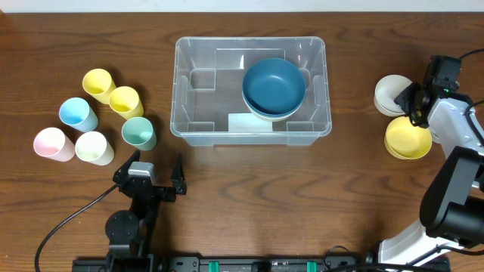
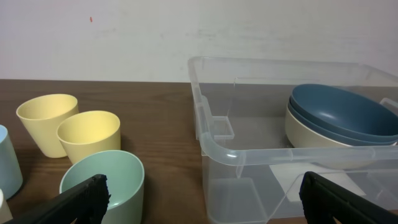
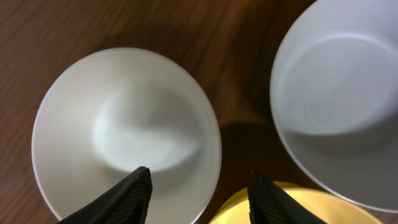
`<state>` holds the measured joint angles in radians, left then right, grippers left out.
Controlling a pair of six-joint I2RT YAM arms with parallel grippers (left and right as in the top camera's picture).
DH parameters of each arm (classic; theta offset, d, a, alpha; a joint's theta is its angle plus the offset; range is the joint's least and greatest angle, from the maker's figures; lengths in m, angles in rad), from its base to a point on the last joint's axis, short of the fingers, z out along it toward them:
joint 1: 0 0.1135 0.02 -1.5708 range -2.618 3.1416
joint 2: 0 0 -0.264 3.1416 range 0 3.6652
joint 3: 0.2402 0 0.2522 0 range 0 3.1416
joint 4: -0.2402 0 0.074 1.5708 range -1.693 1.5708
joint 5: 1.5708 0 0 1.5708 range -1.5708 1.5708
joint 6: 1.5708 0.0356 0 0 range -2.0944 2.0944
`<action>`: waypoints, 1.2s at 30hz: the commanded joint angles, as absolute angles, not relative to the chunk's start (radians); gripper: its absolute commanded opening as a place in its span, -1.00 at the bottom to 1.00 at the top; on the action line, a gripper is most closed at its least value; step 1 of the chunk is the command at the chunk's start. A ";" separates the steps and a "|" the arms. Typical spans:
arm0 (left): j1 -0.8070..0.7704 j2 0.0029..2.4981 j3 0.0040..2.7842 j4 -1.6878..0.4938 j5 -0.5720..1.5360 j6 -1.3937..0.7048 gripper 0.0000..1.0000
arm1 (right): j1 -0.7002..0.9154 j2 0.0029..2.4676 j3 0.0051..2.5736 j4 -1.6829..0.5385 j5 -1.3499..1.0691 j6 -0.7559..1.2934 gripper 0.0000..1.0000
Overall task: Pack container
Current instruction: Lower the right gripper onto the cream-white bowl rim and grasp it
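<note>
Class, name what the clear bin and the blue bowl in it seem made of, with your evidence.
The container: apparently clear glossy plastic; the table grain shows through its walls. The blue bowl: opaque, matte, perhaps plastic; even colour, no sharp glare.

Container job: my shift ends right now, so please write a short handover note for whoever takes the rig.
Left claw: open, empty, raised near the table's front, just in front of the cups.
Right claw: open, straddling the rim of a white bowl; no grip visible yet.
Container: mid-table, holding a blue bowl nested in a paler bowl.
Left to pack: six cups on its left; on its right that white bowl, another pale bowl and a yellow bowl.
</note>
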<state>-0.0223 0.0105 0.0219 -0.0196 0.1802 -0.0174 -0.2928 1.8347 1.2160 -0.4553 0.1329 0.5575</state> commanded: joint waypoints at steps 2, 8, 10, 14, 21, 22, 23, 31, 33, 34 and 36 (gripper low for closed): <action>-0.018 0.005 0.004 -0.052 0.195 0.000 0.96 | -0.294 1.861 1.207 -0.445 0.169 0.535 0.02; -0.018 0.005 0.004 -0.052 0.195 0.000 0.96 | -0.294 1.908 1.207 -0.429 0.168 0.534 -0.01; -0.018 0.005 0.004 -0.052 0.195 0.000 0.96 | -0.294 1.912 1.207 -0.422 0.168 0.534 -0.03; -0.018 0.005 0.004 -0.052 0.194 0.000 0.96 | -0.295 1.912 1.207 -0.405 0.169 0.533 -0.32; -0.018 0.005 0.004 -0.052 0.195 0.000 0.96 | -0.294 1.912 1.207 -0.395 0.169 0.534 -0.80; -0.018 0.005 0.004 -0.052 0.195 0.000 0.96 | -0.295 1.912 1.207 -0.395 0.169 0.534 -0.87; -0.018 0.005 0.004 -0.052 0.194 0.000 0.96 | -0.295 1.912 1.207 -0.395 0.169 0.534 -0.92; -0.018 0.005 0.004 -0.052 0.194 0.000 0.96 | -0.295 1.909 1.217 -0.385 0.156 0.533 -0.97; -0.018 0.005 0.004 -0.052 0.195 0.000 0.96 | -0.294 1.903 1.232 -0.387 0.139 0.525 -0.97; -0.018 0.005 0.004 -0.052 0.194 0.000 0.96 | -0.294 1.896 1.242 -0.389 0.125 0.522 -0.98; -0.018 0.005 0.004 -0.052 0.195 0.000 0.96 | -0.294 1.873 1.264 -0.402 0.097 0.522 -0.97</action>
